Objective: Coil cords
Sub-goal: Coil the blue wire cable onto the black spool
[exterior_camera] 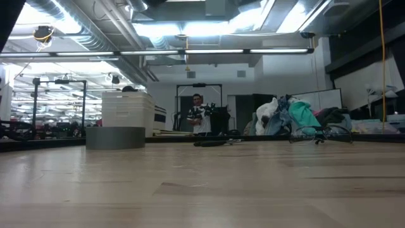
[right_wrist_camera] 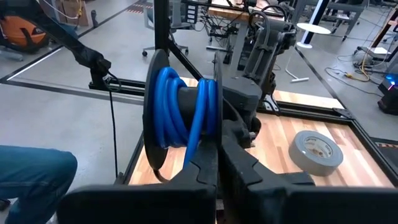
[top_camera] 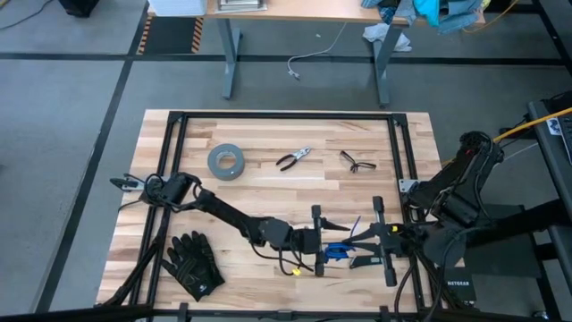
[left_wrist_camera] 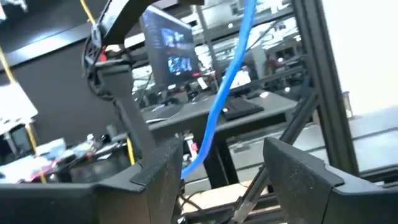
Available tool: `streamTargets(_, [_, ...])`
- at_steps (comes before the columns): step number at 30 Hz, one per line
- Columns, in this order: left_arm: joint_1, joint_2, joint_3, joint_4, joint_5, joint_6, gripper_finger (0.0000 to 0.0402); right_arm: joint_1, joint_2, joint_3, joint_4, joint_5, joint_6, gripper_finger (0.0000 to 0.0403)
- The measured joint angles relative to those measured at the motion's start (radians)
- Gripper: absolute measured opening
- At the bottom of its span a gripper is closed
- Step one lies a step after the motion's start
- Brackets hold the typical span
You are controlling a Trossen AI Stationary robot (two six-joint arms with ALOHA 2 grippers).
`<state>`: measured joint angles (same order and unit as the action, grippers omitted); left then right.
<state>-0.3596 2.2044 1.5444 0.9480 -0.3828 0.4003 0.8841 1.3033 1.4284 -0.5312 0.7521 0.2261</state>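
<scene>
The blue cord (right_wrist_camera: 180,118) is wound in several turns round a dark core with a round black flange. It hangs above the near middle of the table, between the two grippers (top_camera: 337,252). My left gripper (left_wrist_camera: 224,168) reaches in from the table's left with its fingers apart, and one blue strand (left_wrist_camera: 217,106) rises past them. My right gripper (right_wrist_camera: 217,163) comes from the table's right, right up to the coil, with its fingers shut together. My right gripper carries the coil by its flange. Neither gripper shows in the low view. My left gripper has a blue strand's lower end (left_wrist_camera: 186,165) against the inner side of one finger (left_wrist_camera: 163,177). Whether the finger touches it, I cannot tell. My right gripper comes level from the table's right. A strand (right_wrist_camera: 198,134) runs down off the coil to its shut fingertips. One finger (right_wrist_camera: 202,171) hides the place of contact.
A grey tape roll (top_camera: 226,162), pliers (top_camera: 293,159) and glasses (top_camera: 357,162) lie toward the far side of the table. Black gloves (top_camera: 192,264) lie at the near left. A black frame (top_camera: 286,116) runs round the table's edges. A person (exterior_camera: 198,114) stands far off in the room.
</scene>
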Motion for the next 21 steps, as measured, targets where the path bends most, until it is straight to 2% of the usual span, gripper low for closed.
streamTargets(3, [0.017,0.000,0.000,0.006,0.063,-0.002,0.0217,0.000,0.000,0.000,0.014,-0.001,-0.018,0.0003])
streamTargets(8, [0.038,0.000,0.000,0.004,0.082,-0.008,0.0206,0.000,0.000,0.000,0.016,-0.003,-0.023,0.0003])
streamTargets(13, [0.058,0.000,0.000,-0.007,0.157,-0.034,0.0188,0.000,0.000,0.000,0.015,-0.003,-0.026,0.0003])
streamTargets(21, [0.076,0.000,0.000,-0.046,0.163,-0.026,0.0179,-0.001,0.000,0.000,0.015,-0.003,-0.030,0.0003])
